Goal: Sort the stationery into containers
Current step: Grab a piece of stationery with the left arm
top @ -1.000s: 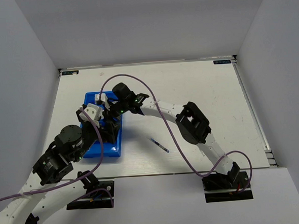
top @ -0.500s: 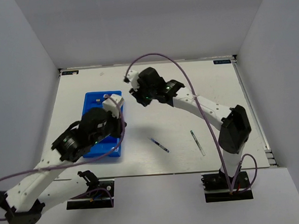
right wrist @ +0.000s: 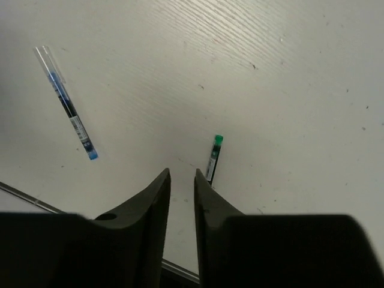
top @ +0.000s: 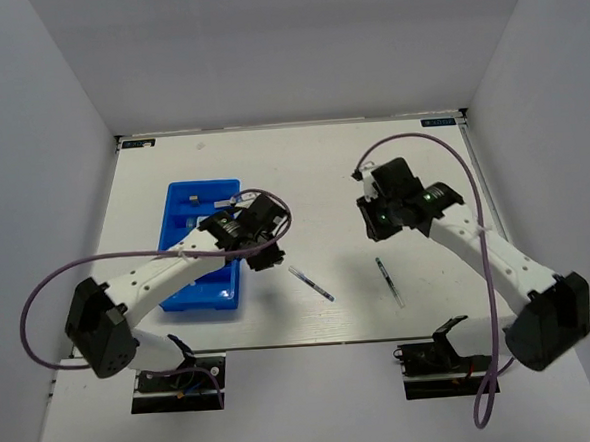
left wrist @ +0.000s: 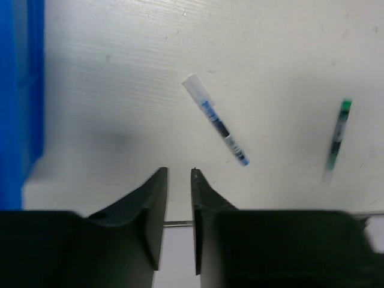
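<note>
In the view from above, the left fingers (top: 267, 255) hang just right of the blue tray (top: 205, 185) at the middle left of the frame. The left wrist view shows them with only a narrow gap and nothing in it. The right fingers (top: 376, 228) hang over the white bench (top: 321, 159) at the middle right, also with a narrow gap and holding nothing. Two thin pens lie flat on the bench a little below the middle of the frame, well apart: the blue pen (top: 311, 283) near the tray and the green pen (top: 388, 279) just below the right fingers.
</note>
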`<move>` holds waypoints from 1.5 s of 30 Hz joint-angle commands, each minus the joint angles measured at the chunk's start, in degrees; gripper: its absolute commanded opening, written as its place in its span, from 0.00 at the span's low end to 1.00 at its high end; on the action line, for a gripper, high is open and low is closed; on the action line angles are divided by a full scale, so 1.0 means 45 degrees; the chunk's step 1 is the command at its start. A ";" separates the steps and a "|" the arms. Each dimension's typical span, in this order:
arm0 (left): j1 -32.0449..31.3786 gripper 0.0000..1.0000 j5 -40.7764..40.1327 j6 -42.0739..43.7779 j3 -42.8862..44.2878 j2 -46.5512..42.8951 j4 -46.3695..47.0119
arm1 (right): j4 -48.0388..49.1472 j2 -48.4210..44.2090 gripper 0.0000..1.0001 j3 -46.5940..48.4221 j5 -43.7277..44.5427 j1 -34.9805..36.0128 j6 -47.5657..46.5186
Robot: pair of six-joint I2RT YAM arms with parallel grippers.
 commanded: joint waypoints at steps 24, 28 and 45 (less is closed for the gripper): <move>-0.1390 0.42 -0.0216 -0.8707 0.4114 0.7284 -0.1165 | 0.1952 -0.4955 0.43 -0.4352 -0.0636 -0.3064 0.1229; -0.1683 0.44 -0.0450 -0.9117 0.4096 0.7130 -0.1613 | 0.1932 -0.5171 0.43 -0.4371 -0.0772 -0.3143 0.1268; -0.1821 0.43 -0.0373 -0.9626 0.3275 0.7715 -0.1322 | 0.1932 -0.5386 0.44 -0.4410 -0.0714 -0.3456 0.1327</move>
